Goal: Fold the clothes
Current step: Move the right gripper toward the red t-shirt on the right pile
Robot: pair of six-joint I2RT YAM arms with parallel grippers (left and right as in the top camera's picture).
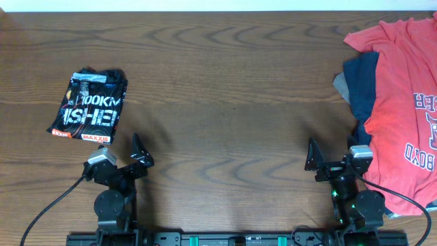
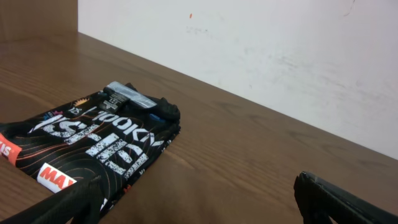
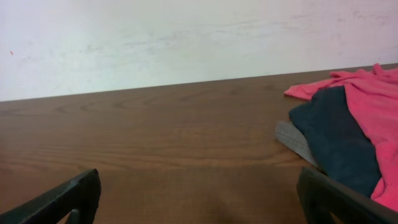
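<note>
Coral-red T-shirt [image 1: 403,102] with white-and-navy lettering lies crumpled and unfolded at the far right of the desk [image 1: 225,82], partly running out of the overhead view. Navy shirt [image 1: 362,85] is under it, sticking out on its left side. A bit of grey cloth [image 1: 339,85] peeks out beside the navy (can't tell what garment). Black shirt [image 1: 92,108] with white lettering sits on the left of the desk, already folded into a compact rectangle, well apart from the pile. Left hand [image 1: 117,160] is near the front edge, just in front of the black shirt, fingers spread wide, holding nothing. Right hand [image 1: 336,164] is also at the front, close beside the red shirt's lower part, fingers wide apart, empty. White wall [image 3: 186,37] runs behind the wood-grain desk.
</note>
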